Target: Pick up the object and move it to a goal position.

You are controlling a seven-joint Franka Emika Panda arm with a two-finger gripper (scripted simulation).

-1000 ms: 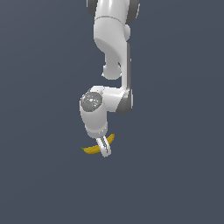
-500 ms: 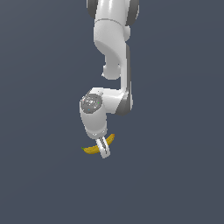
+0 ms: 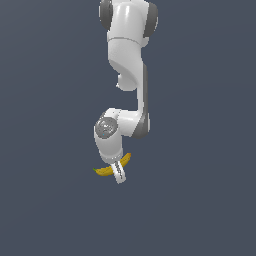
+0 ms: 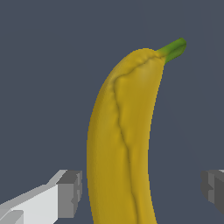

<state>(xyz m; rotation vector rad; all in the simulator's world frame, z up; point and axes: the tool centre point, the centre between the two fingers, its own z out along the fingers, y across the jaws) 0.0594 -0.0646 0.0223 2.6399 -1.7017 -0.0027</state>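
Note:
The object, a curved yellow banana [image 3: 104, 171] with a green stem tip, lies on the dark grey floor under the arm. In the exterior view my gripper [image 3: 118, 173] points down over its middle, and one white finger crosses in front of it. Seen from the wrist, the banana [image 4: 120, 144] runs lengthwise between the fingers [image 4: 69, 192]. My gripper [image 4: 142, 190] is open: one pad sits just off the peel, the other stands well clear. The banana's brownish end is out of the wrist view.
A flat dark grey floor [image 3: 200, 200] surrounds the banana on every side. The white arm [image 3: 127, 60] rises from the gripper to the exterior view's upper edge.

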